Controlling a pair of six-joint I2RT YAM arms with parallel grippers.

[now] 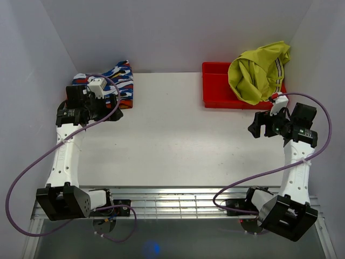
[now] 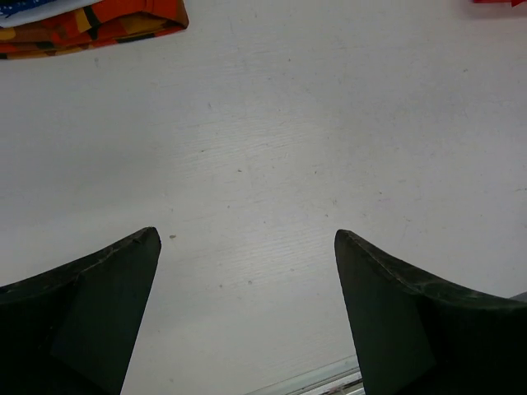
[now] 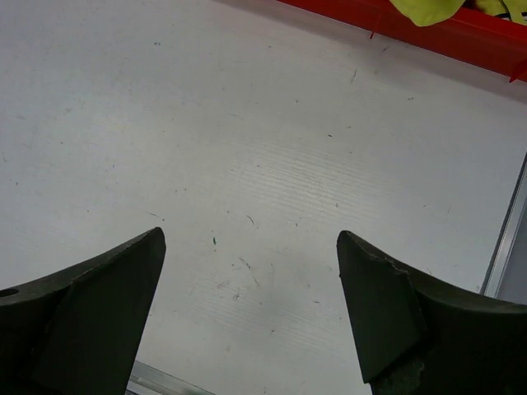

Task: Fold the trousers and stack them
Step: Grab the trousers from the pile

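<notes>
L gripper (image 2: 247, 234): jaws spread wide, nothing btwn them, only bare white desk (image 1: 172, 140) under it. R gripper (image 3: 251, 234): same, spread and empty, over bare desk.

Trousers (image 1: 259, 70): yellow-green, crumpled in a heap in the red bin (image 1: 215, 91), just ahead of R gripper, not touching it. Top of the heap rises above the bin and rests vs the back wall; dark/white striped band shows on its right side. In R wrist view the bin's near wall runs across ahead of the fingertips w/ a bit of yellow-green cloth over the rim, so that wall stands btwn R gripper and the cloth.

Patterned garment (image 1: 121, 81): folded, blue/white/black/orange, on the desk close by L gripper. From above, L wrist overlaps its near edge. L wrist view shows a corner of it, orange w/ white and blue above, ahead & off to the left of the fingertips, apart from them. A sliver of red bin shows far ahead to the right.

Btwn the two grippers: open desk, a few small scuffs. Purple cable (image 1: 32, 167) loops out from each arm. Metal rail (image 1: 178, 202) behind both grippers, at the arm bases.
</notes>
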